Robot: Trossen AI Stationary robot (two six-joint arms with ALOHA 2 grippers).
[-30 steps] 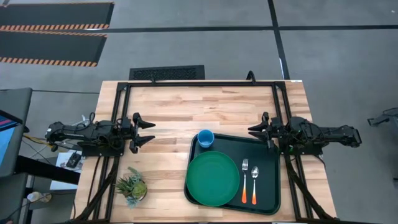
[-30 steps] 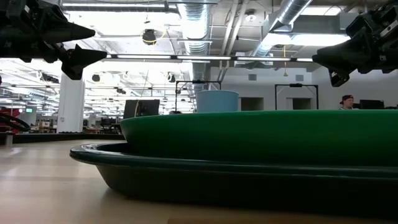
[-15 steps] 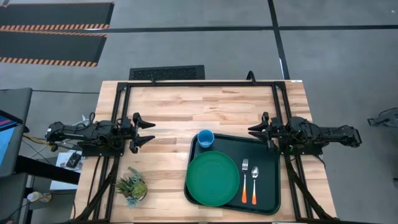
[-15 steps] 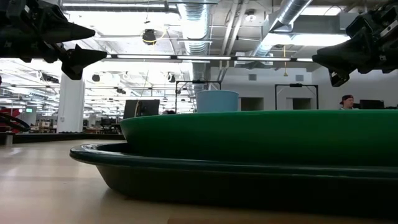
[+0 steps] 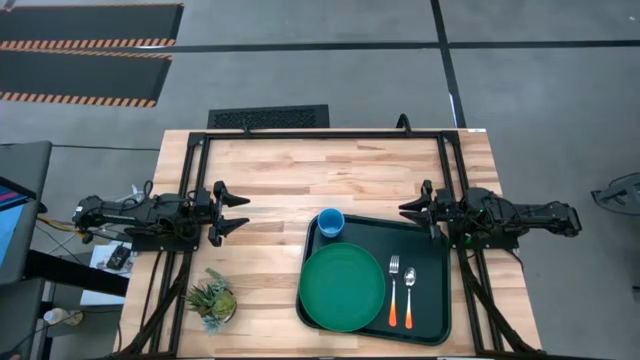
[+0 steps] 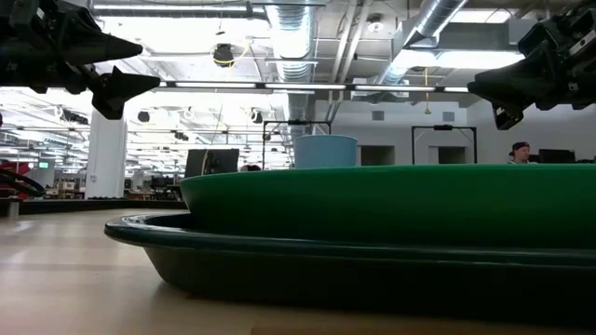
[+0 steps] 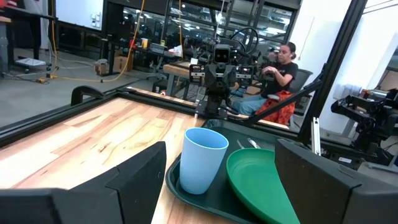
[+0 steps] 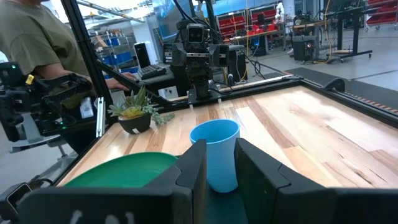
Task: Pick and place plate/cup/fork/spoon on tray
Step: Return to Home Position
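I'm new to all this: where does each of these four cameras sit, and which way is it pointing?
High view: overhead, facing straight down; shows both arms, left gripper, right gripper, tray.
Low view: at tabletop height, facing level across plate; grippers hang in the upper corners.
Left wrist view: on the left arm, facing the cup; own fingers below.
Right wrist view: on the right arm, facing the cup; own fingers below.
Shared: the cup shows in every view.

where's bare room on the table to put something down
Widest free patch: bare wood between the rear frame bar and the cup. Another lies between the left end effector, the potted plant and the tray. The tray is crowded: plate, fork and spoon; only its corner by the right end effector is bare.
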